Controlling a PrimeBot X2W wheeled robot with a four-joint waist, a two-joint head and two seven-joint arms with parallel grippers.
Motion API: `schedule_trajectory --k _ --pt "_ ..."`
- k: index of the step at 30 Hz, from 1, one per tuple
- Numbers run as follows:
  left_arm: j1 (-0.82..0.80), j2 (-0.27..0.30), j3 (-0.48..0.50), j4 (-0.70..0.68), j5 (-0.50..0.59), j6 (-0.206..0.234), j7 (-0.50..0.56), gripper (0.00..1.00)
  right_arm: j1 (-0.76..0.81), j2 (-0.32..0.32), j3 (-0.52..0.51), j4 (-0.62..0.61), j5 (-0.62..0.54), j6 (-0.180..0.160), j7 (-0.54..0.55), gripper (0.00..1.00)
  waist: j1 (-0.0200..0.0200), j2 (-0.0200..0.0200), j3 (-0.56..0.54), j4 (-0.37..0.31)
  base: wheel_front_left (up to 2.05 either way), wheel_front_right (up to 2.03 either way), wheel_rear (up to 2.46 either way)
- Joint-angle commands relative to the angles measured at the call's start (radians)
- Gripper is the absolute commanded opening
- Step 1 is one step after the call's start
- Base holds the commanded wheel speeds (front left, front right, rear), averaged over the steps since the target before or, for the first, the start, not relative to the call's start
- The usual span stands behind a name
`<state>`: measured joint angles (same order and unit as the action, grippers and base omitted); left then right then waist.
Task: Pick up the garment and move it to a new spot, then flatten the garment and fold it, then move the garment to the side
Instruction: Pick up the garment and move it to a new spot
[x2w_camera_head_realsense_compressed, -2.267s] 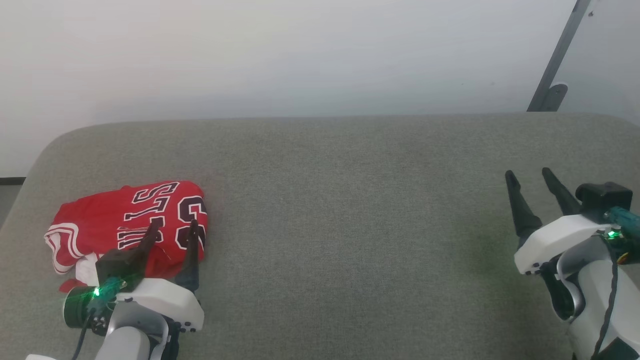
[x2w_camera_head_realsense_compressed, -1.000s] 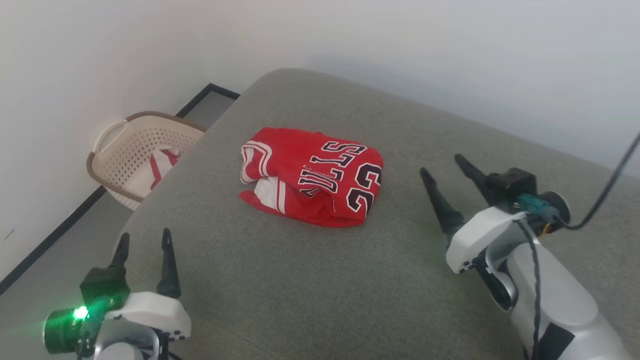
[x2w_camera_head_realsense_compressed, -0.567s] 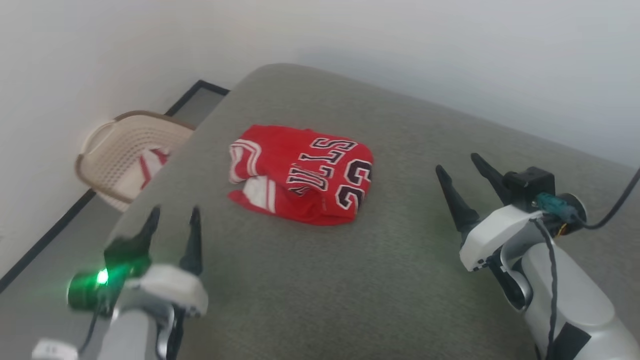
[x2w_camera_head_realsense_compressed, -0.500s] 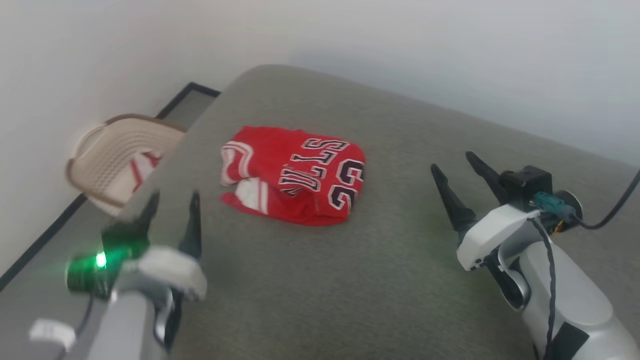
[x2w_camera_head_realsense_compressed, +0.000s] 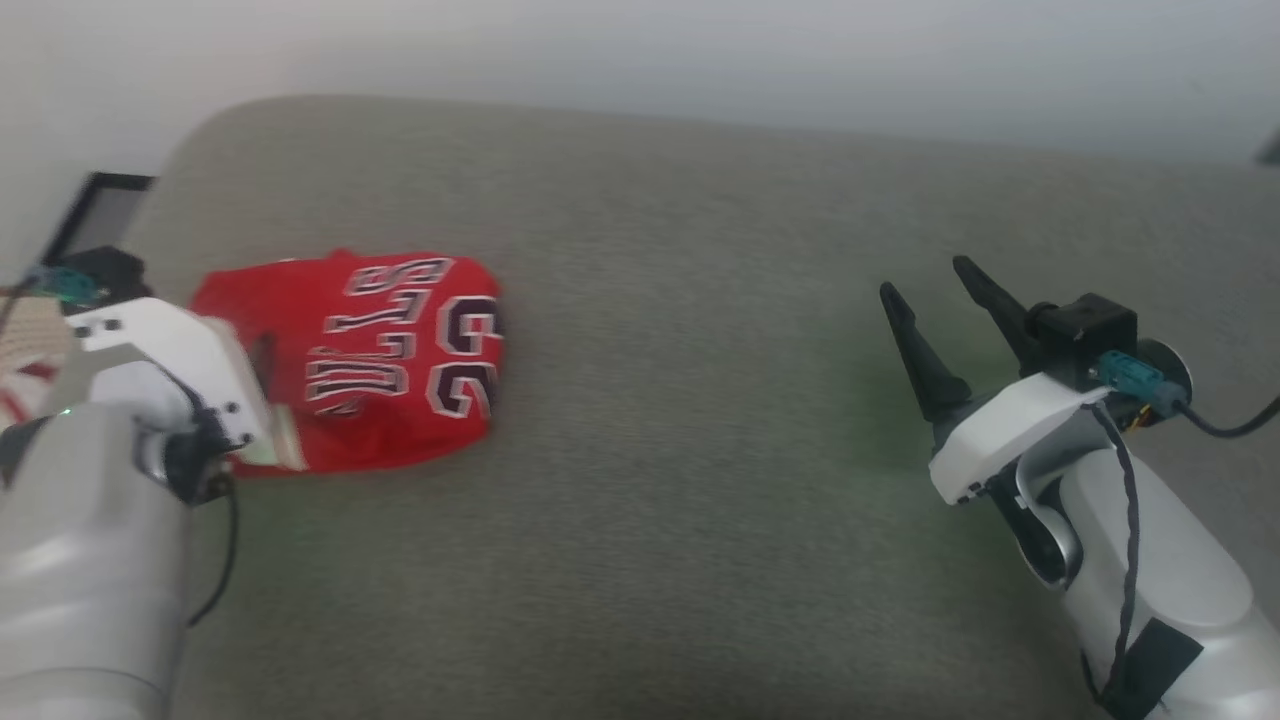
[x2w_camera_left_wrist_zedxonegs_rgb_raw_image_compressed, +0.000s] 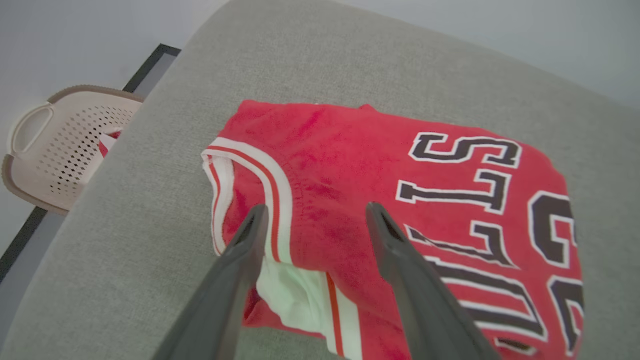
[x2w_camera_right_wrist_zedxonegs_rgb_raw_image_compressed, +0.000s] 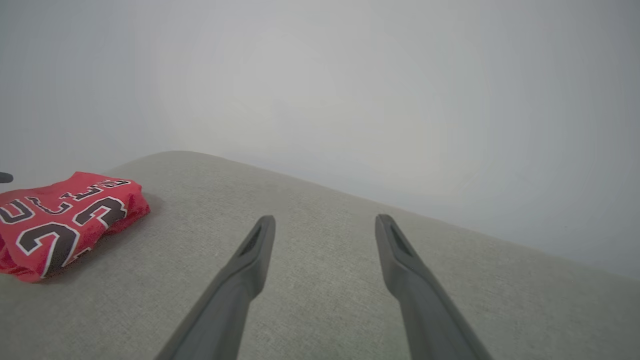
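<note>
The garment (x2w_camera_head_realsense_compressed: 380, 350) lies folded in a bundle on the grey cushion at the left, red with the black "BULLS 23" print facing up. In the left wrist view the garment (x2w_camera_left_wrist_zedxonegs_rgb_raw_image_compressed: 400, 200) shows white-red striped trim and a white sleeve at its near left edge. My left gripper (x2w_camera_left_wrist_zedxonegs_rgb_raw_image_compressed: 316, 212) is open, its fingers straddling that trimmed edge from just above. In the head view my left wrist covers the garment's left end. Far to the right my right gripper (x2w_camera_head_realsense_compressed: 925, 280) is open and empty above the cushion. The right wrist view has the garment (x2w_camera_right_wrist_zedxonegs_rgb_raw_image_compressed: 65, 215) at its far left and the right gripper (x2w_camera_right_wrist_zedxonegs_rgb_raw_image_compressed: 325, 221).
The grey upholstered cushion (x2w_camera_head_realsense_compressed: 700, 450) stretches wide between the two arms. A beige perforated basket (x2w_camera_left_wrist_zedxonegs_rgb_raw_image_compressed: 60, 145) with red-white cloth in it stands on the floor off the cushion's left end. A pale wall (x2w_camera_right_wrist_zedxonegs_rgb_raw_image_compressed: 350, 75) runs behind.
The head camera has swung, shifting the whole picture. My left arm came forward from the lower left to the garment's left edge. The right gripper stays open.
</note>
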<state>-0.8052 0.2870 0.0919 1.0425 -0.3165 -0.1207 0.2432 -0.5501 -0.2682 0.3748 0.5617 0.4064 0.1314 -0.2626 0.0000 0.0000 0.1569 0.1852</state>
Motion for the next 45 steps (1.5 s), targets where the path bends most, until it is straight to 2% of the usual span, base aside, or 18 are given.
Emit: schedule_trajectory --k 1,7,10,16,17,19,20,25,31,37,45 --pt "-0.025 0.014 0.012 0.029 -0.023 -0.004 0.043 1.0 -0.011 0.005 -0.002 -0.004 0.006 -0.001 -0.003 1.0 0.0 0.0 0.06 -0.086 0.0 0.0 0.0" --pt "-0.073 0.068 0.043 0.136 -0.094 -0.008 0.209 1.0 -0.033 0.004 -0.009 -0.024 0.001 -0.001 -0.003 1.0 0.0 0.0 0.109 -0.16 0.0 0.0 0.0" --pt "-0.074 0.064 0.052 0.17 -0.121 -0.01 0.265 1.0 -0.037 -0.001 -0.017 -0.033 -0.003 -0.001 -0.003 1.0 0.0 0.0 0.14 -0.18 0.0 0.0 0.0" --pt "-0.043 0.024 0.021 0.194 -0.154 -0.012 0.296 1.0 -0.054 -0.006 -0.023 -0.05 -0.008 -0.001 -0.003 1.0 0.0 0.0 0.186 -0.2 0.0 0.0 0.0" --pt "-0.039 0.019 0.017 0.194 -0.158 -0.013 0.297 0.88 -0.055 -0.004 -0.023 -0.05 -0.009 -0.001 -0.003 1.0 0.0 0.0 0.187 -0.2 0.0 0.0 0.0" --pt "-0.035 0.009 0.01 0.189 -0.172 -0.014 0.301 0.15 -0.064 -0.001 -0.024 -0.048 -0.011 -0.001 -0.003 1.0 0.0 0.0 0.186 -0.199 0.0 0.0 0.0" --pt "-0.031 0.013 0.007 0.181 -0.179 -0.014 0.287 0.0 -0.067 0.001 -0.024 -0.049 -0.012 -0.001 -0.003 1.0 0.0 0.0 0.182 -0.197 0.0 0.0 0.0" --pt "-0.035 0.049 -0.027 0.122 -0.181 -0.014 0.216 0.0 -0.061 0.006 -0.027 -0.043 -0.013 -0.001 -0.003 1.0 0.0 0.0 0.151 -0.187 0.0 0.0 0.0" --pt "-0.041 0.09 -0.167 -0.069 -0.241 -0.01 0.109 0.0 -0.024 0.018 -0.046 -0.037 -0.004 -0.001 -0.003 1.0 0.0 0.0 0.091 -0.177 0.0 0.0 0.0" --pt "-0.037 0.1 -0.389 -0.33 -0.367 -0.01 0.092 0.0 0.009 0.037 -0.082 -0.051 0.004 -0.002 -0.003 1.0 0.0 0.0 0.071 -0.213 0.0 0.0 0.0" --pt "-0.099 0.127 -0.66 -0.69 -0.554 -0.01 0.125 0.0 0.04 0.072 -0.143 -0.084 0.018 -0.001 -0.003 1.0 0.0 0.0 0.105 -0.326 0.0 0.0 0.0"
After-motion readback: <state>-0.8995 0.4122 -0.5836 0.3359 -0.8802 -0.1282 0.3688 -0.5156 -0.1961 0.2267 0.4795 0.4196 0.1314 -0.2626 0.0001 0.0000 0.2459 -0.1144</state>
